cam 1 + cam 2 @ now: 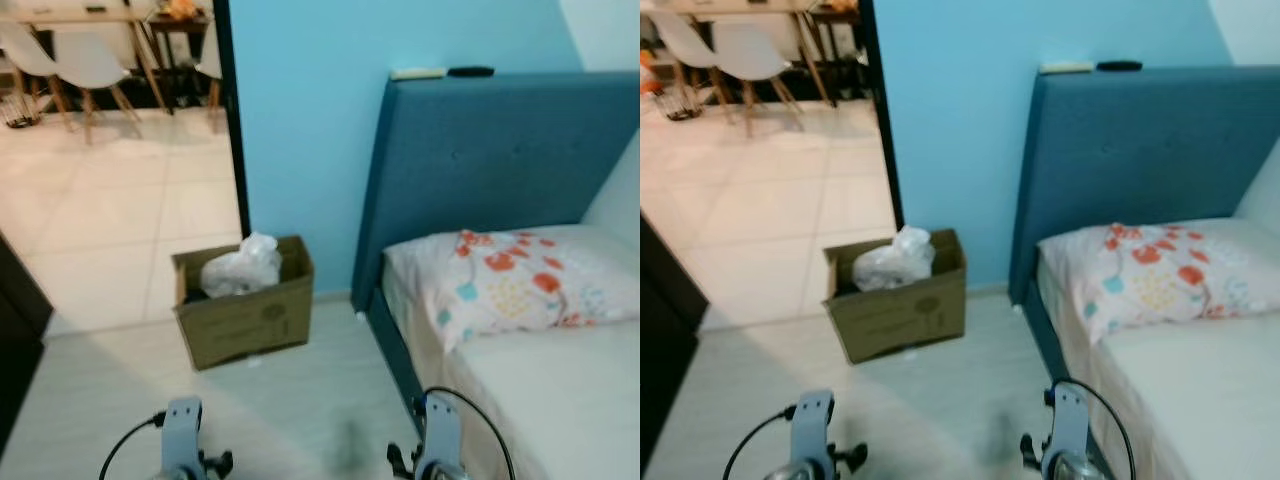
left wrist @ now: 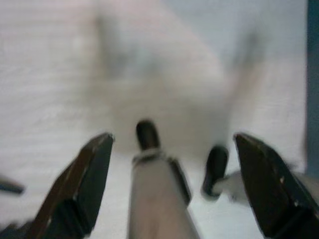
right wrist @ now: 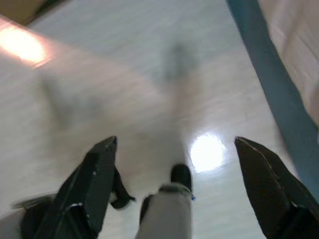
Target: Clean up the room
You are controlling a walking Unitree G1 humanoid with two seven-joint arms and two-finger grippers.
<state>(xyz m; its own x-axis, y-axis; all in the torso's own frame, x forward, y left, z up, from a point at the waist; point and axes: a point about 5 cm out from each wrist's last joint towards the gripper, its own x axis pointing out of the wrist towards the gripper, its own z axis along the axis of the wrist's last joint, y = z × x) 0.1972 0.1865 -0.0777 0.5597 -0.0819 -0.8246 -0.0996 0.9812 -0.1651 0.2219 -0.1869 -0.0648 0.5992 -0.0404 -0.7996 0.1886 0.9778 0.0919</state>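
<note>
A brown cardboard box [image 1: 250,315] stands on the pale floor by the blue wall, with a white plastic bag [image 1: 240,265] bulging out of it. Both arms hang low at the bottom edge of the eye views, well short of the box. My left gripper [image 2: 172,184] is open above bare floor, its black fingers [image 2: 84,184] spread wide with nothing between them. In the right wrist view my right gripper [image 3: 182,189] is open too, over the floor beside the bed's blue base [image 3: 271,94].
A bed with a tall blue headboard [image 1: 500,170], a flowered pillow [image 1: 510,285] and a white mattress fills the right. Two small items lie on top of the headboard. A doorway at left leads to a tiled room with white chairs [image 1: 85,60]. Dark furniture edges the far left.
</note>
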